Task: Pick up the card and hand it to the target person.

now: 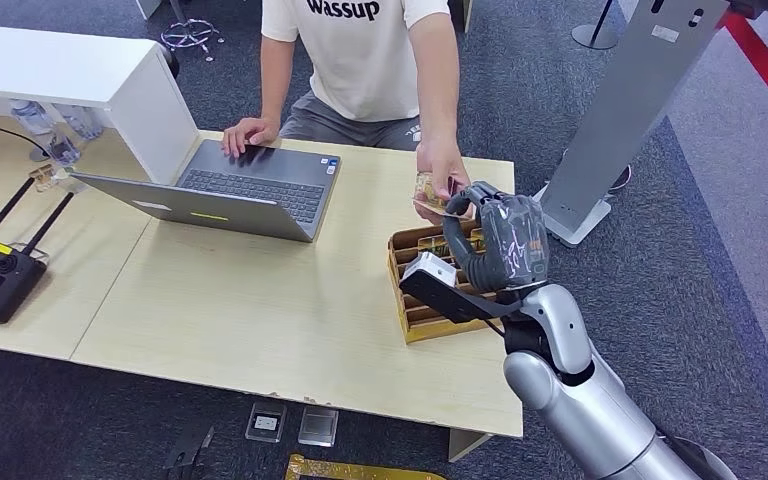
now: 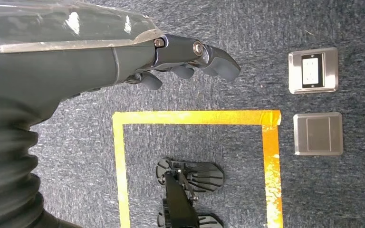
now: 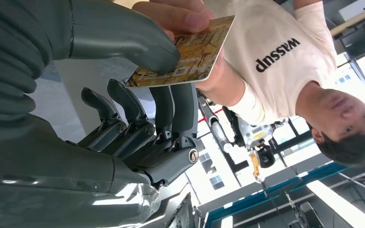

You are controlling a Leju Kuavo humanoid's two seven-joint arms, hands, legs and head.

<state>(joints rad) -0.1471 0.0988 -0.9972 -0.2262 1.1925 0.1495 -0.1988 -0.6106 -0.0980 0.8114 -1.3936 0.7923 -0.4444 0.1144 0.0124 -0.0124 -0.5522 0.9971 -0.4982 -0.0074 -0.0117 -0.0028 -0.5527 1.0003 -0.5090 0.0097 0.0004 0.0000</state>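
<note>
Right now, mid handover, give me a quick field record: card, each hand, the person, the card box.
card: pinched by the right hand, thumb on one face, fingers on the other
person's hand: also gripping the card's far end
left hand: hanging over the carpet, holding nothing
card box: wooden, at the table's right end, below the right hand
laptop: open, person's other hand on it

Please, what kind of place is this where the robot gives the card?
Probably an office or robot test room arranged like a hotel front desk. A person sits at a light wooden desk with an open laptop, a wooden tray holds cards, and the floor is grey carpet with floor sockets.
</note>
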